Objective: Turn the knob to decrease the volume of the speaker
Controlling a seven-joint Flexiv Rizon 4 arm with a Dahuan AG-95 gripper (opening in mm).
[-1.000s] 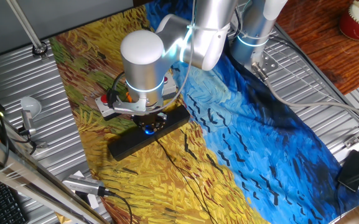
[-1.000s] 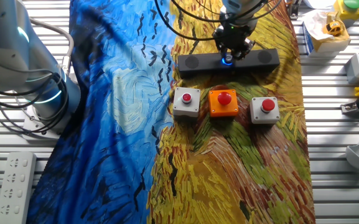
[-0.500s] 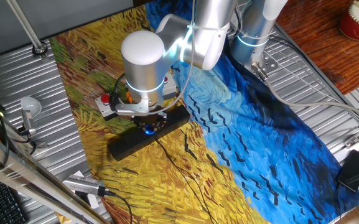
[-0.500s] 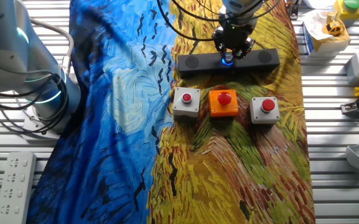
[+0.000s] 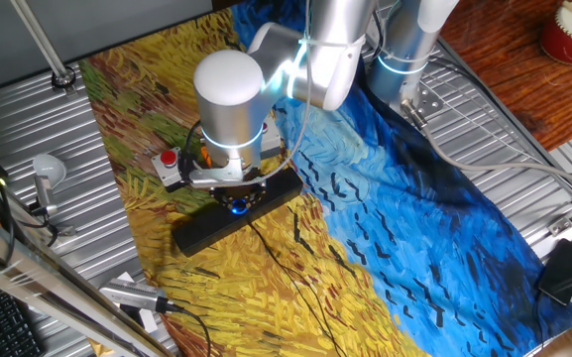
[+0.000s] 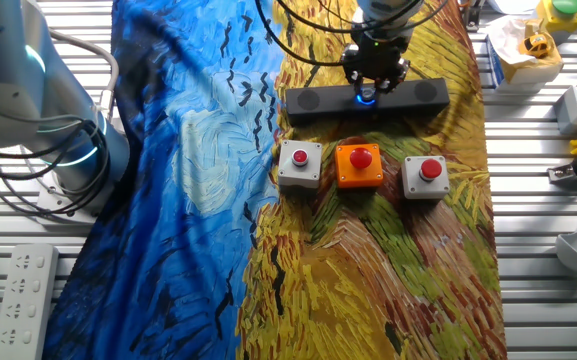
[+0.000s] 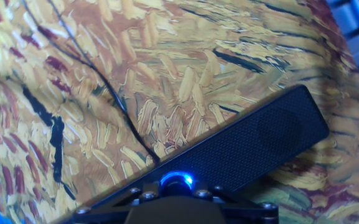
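Glowing knob [image 7: 177,182] beneath pincer [image 6: 370,88]

You get two high, downward views from opposite sides of the table, both taking in the painted cloth [image 5: 385,228] and the speaker [image 6: 364,99]. Your hand view sits close above the speaker [image 7: 254,146], looking down at one half of it and the cloth.
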